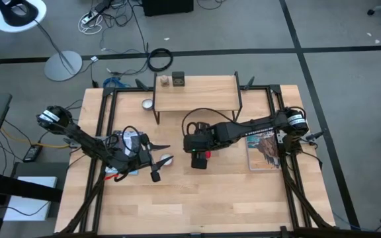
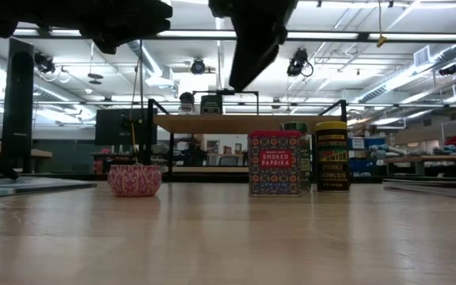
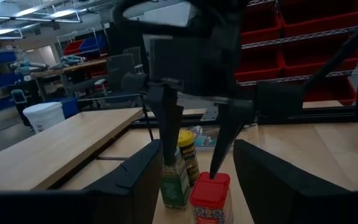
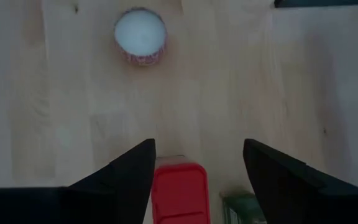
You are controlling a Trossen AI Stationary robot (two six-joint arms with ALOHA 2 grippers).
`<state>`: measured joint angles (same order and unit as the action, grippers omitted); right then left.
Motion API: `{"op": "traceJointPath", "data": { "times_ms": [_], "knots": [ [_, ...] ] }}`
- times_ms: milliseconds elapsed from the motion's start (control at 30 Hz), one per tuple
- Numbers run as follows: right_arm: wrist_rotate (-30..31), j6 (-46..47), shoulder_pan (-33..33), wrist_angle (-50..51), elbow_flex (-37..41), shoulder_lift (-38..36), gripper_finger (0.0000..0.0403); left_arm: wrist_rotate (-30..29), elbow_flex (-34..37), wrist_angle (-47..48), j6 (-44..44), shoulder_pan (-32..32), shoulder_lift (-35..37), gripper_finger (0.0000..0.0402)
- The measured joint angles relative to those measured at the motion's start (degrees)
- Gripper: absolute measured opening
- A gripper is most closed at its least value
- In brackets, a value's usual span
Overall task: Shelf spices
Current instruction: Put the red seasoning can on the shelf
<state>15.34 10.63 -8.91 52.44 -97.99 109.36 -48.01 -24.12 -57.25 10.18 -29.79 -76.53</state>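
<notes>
Red patterned tin (image 2: 275, 163); yellow-black jar (image 2: 332, 156); pink patterned round tin (image 2: 134, 180), white lid.

A red boxy tin (image 2: 275, 163), green-capped jar (image 3: 174, 177) and yellow jar (image 2: 332, 155) stand upright together on the tabletop; two small containers (image 1: 170, 80) sit atop the shelf (image 1: 197, 93).

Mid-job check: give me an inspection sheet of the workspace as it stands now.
Surface: wooden tabletop, mostly bare at the front.
Job's things: black tin and small brownish jar on the shelf; red tin, yellow jar and green-capped jar on the tabletop.
Clutter: round patterned tin; silver disc; book.
End effectors: right end effector open above the red tin; left end effector open, holding nothing.
Cables: coils on the floor.
Surroundings: lamp stand; workshop benches.
</notes>
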Motion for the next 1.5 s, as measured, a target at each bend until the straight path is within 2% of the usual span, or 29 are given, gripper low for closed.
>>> {"op": "traceJointPath", "data": {
  "times_ms": [167,367,700,800,1333,1500],
  "knots": [
    [-0.81,0.39,-0.04,1.29,-0.74,0.0,0.0238,0.1,0.0,0.29,-0.11,-0.01,0.0,0.0202],
    [-8.71,3.91,0.02,10.71,-0.74,0.11,0.0253,0.11,-0.02,0.7,-0.33,0.01,0.0,0.0202],
    [-9.56,1.13,0.25,9.43,-0.07,0.13,0.0372,0.11,-0.02,0.61,-1.1,-0.01,0.0,0.0202],
    [-9.58,1.24,0.78,8.18,1.25,0.17,0.0394,0.11,-0.02,0.6,-1.16,-0.01,0.0,0.0202],
    [-11.99,1.9,2.55,-1.48,12.77,0.26,0.0393,0.29,-0.02,1.13,-1.25,-0.01,0.0,0.0202],
    [-12.06,1.66,3.14,-3.2,15.17,0.26,0.038,0.29,-0.02,1.37,-1.27,0.0,0.0,0.0202]
  ]
}}
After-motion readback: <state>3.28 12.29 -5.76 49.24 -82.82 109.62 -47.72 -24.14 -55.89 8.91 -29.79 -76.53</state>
